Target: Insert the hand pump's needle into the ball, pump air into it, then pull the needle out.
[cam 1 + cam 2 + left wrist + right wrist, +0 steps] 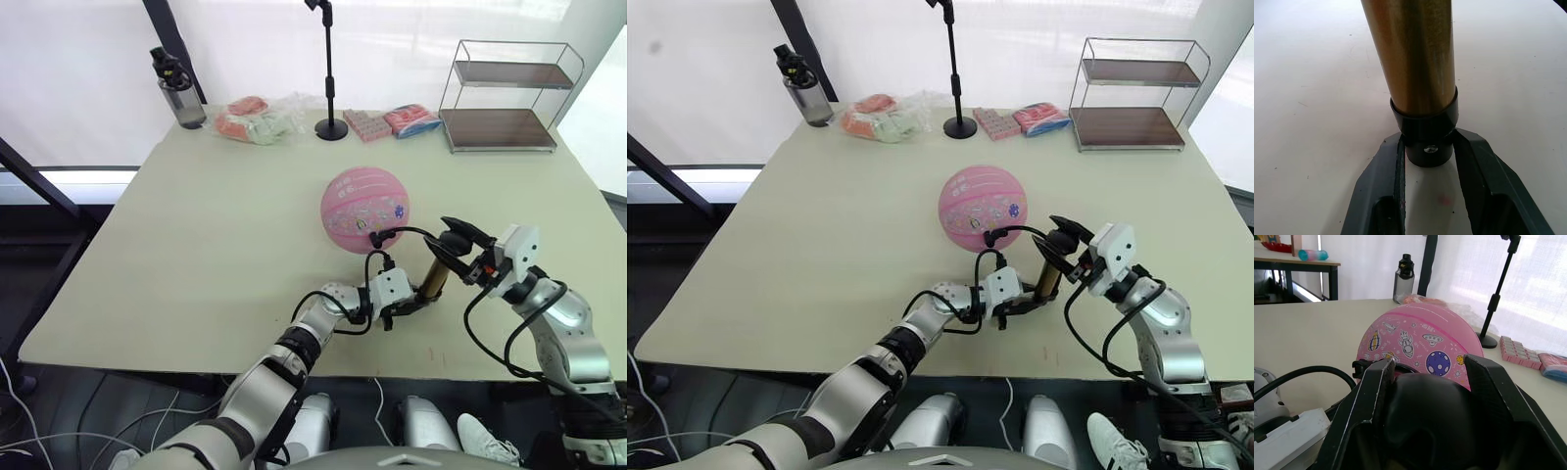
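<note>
**Both grippers on the pump, needle at the ball**

The ball (365, 210) sits a little past the middle of the table (196, 255), at about 10 to 11 o'clock from my two grippers. It is pink rubber with darker pink seam lines, and its skin carries small printed marks: rockets, a saucer and a blue spotted planet show in my right wrist view.

The hand pump (434, 277) stands tilted just in front of the ball, at its 5 o'clock. Its barrel is a short gold-bronze metal tube, shiny, with a black cap at each end; a small screw head shows in the lower cap. My left gripper (1429, 152) pinches that lower black cap, one dark finger on each side, with the cap's foot close to the tabletop. My right gripper (462, 247) is closed around the black handle at the pump's upper end, which bulges rounded between my two fingers (1374, 396).

The thin black hose (407, 233) arcs from the pump's top over to the ball's near side at its 6 o'clock. The needle (376, 237) ends the hose there with a black fitting that touches the pink rubber. The metal pin itself is too small for me to make out.
</note>
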